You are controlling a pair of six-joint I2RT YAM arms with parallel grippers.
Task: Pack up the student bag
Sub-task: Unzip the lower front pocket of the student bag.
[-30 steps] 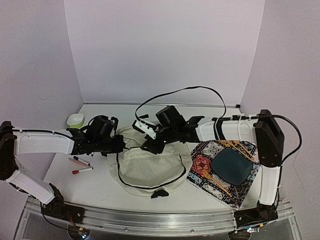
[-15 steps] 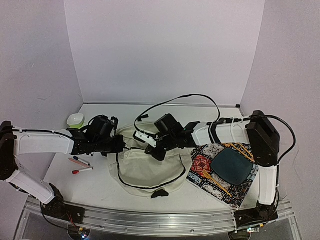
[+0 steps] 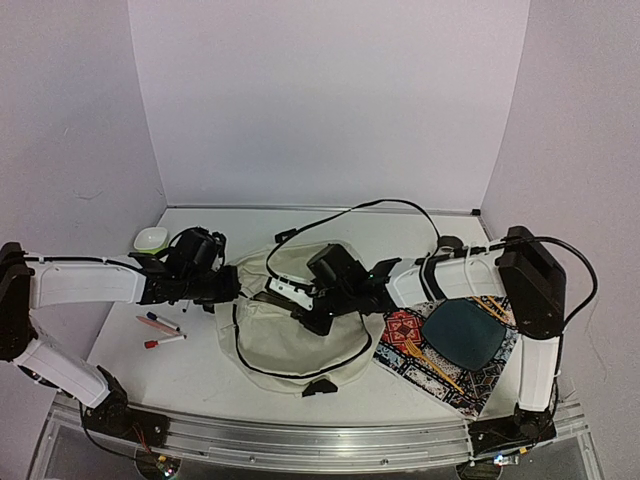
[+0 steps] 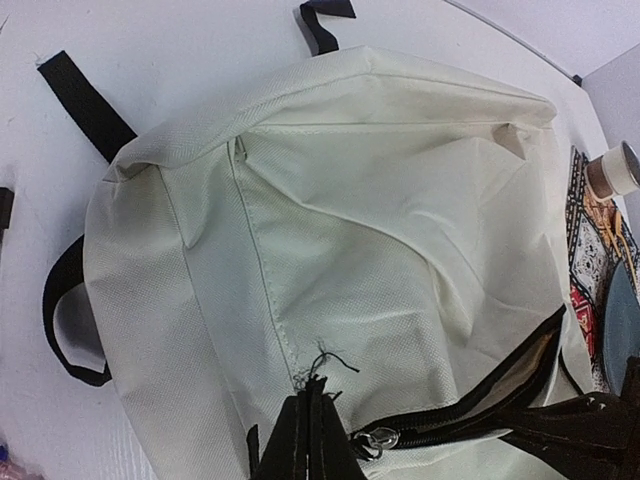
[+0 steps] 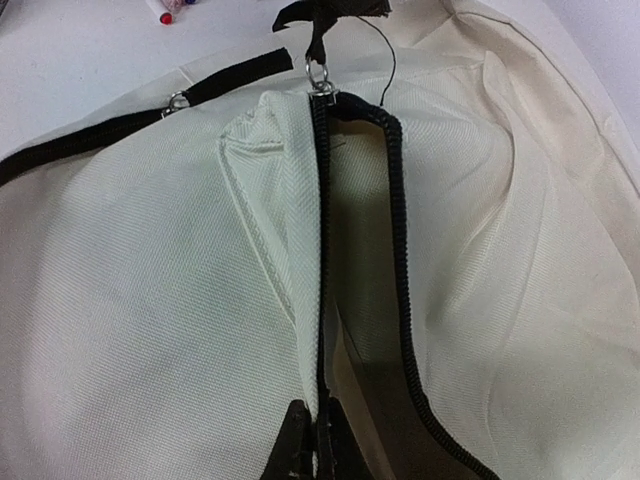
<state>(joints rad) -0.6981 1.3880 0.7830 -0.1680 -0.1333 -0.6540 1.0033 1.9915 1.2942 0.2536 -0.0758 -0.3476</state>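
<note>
The large cream fabric backpack with black straps (image 3: 290,340) lay flat in the middle of the white table (image 3: 200,372), with your left gripper (image 4: 312,435) clamped on its fabric at the left end of the black zipper (image 5: 322,200) and your right gripper (image 5: 308,445) pinching the partly open zipper's rim.

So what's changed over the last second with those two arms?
The right gripper, pinching the zipper edge of the student bag, moved toward the near side. The left gripper kept its pinch on the fabric, barely shifting. Pens and placemat stayed put.
</note>
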